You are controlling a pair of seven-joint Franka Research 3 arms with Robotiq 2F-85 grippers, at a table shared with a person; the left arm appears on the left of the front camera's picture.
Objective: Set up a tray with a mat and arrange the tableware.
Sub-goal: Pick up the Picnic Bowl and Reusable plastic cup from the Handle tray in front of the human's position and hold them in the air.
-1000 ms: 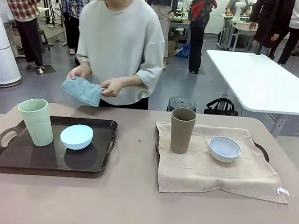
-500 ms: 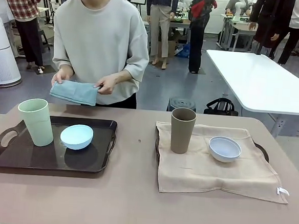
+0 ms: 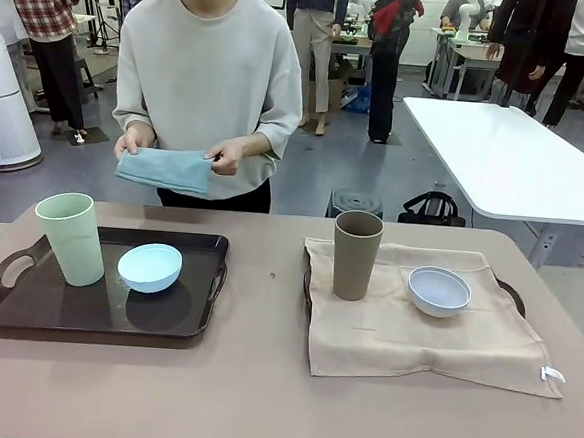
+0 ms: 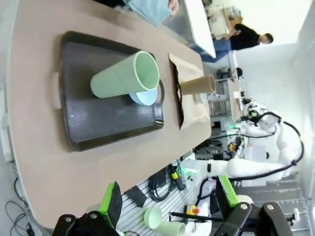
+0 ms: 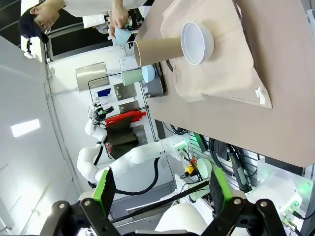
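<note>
Left arm's fingers (image 4: 112, 202) are spread wide w/ nothing between them, well apart from the dark tray (image 3: 25, 311). Right arm's fingers (image 5: 105, 189) are likewise parted and empty, well back from the beige mat (image 3: 414, 338).

On the counter (image 3: 259, 397), robot's left side: the dark tray carries the pale green cup (image 3: 70, 239), upright, and the light blue bowl (image 3: 149, 267) just beside it. There's no mat under them.

Right side: the beige mat is draped over a second tray (image 3: 512, 293), only its handle edges peeking out. The brown cup (image 3: 356, 255) stands upright on the mat, w/ the bluish-white bowl (image 3: 438, 290) near it, apart.

At the far side a person holds a folded blue cloth (image 3: 165, 169) above the counter's edge — one hand (image 3: 134, 142) at one end, other hand (image 3: 227, 157) at the other.
</note>
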